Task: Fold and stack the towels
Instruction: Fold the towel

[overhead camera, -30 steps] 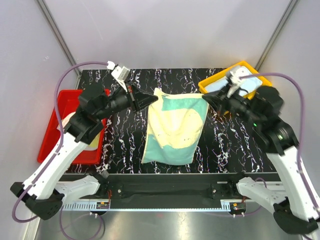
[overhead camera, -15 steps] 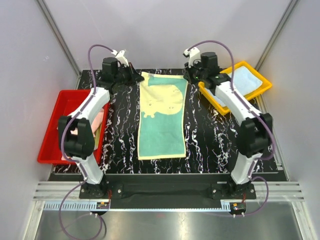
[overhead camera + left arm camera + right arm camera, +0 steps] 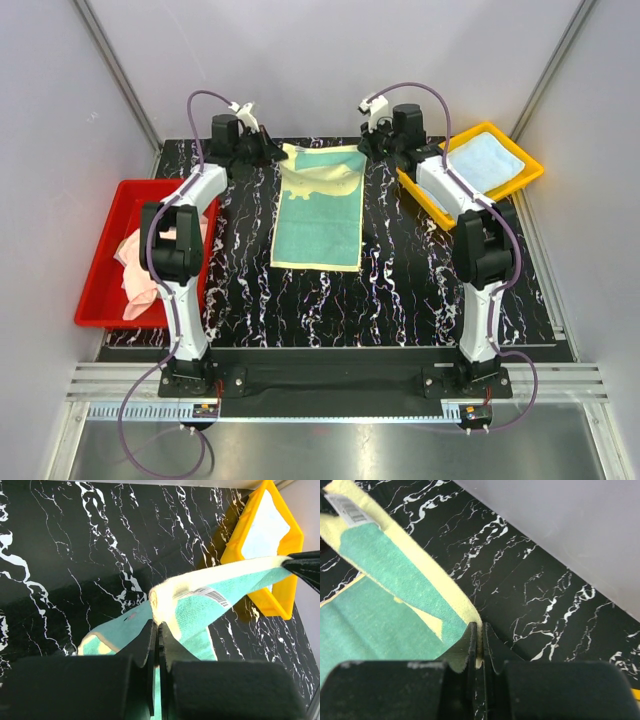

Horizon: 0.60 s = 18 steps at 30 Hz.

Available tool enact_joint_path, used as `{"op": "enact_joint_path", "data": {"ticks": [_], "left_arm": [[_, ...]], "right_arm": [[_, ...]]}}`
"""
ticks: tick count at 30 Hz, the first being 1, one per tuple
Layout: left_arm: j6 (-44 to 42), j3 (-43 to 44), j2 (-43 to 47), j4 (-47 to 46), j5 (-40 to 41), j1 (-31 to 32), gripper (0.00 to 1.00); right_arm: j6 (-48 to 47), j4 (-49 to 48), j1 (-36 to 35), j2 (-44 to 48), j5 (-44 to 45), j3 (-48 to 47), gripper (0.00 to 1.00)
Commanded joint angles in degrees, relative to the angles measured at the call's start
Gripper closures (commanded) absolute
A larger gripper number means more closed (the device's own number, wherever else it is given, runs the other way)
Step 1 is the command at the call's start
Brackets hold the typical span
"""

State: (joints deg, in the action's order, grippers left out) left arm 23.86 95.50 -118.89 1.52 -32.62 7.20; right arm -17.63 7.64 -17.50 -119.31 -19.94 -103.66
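- Looking from the left, you see the red tray (image 3: 100, 290) with a crumpled peach-pink towel (image 3: 135, 265) inside; I judge that this one still waits for folding.
- Your left tool (image 3: 270, 152) is closed on the far left corner of the green and yellow towel (image 3: 318, 225).
- This towel lies along the middle of the worktop (image 3: 400, 300), with only its far edge lifted; it seems not folded yet.
- Your right tool (image 3: 370, 148) pinches the far right corner in the same way.
- The yellow tray (image 3: 425, 195) carries a light blue towel (image 3: 485, 160), flat and neat, so it looks finished.
- Compared with half a second ago, both arms reach a little further back, and the near edge of the towel has moved away from the arm bases.
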Motion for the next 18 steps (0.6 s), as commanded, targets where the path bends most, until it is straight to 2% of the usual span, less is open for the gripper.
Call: {"op": "enact_joint_path", "data": {"ticks": [1, 7, 18], "left_arm": [[-2.94, 1.1, 0.76, -3.63, -1.74, -0.96, 1.0], [-4.43, -5.41, 4.28, -3.72, -2.97, -1.05, 0.94], [-6.45, -20.07, 11.3, -2.66, -4.2, -0.96, 0.93]], "right_arm": [[-0.65, -2.55, 0.09, 2.41, -3.26, 2.23, 1.0], [2.33, -1.31, 0.09, 6.89, -5.8, 9.07, 1.0], [6.54, -0.17, -2.89, 13.48, -6.87, 23.48, 1.0]]}}
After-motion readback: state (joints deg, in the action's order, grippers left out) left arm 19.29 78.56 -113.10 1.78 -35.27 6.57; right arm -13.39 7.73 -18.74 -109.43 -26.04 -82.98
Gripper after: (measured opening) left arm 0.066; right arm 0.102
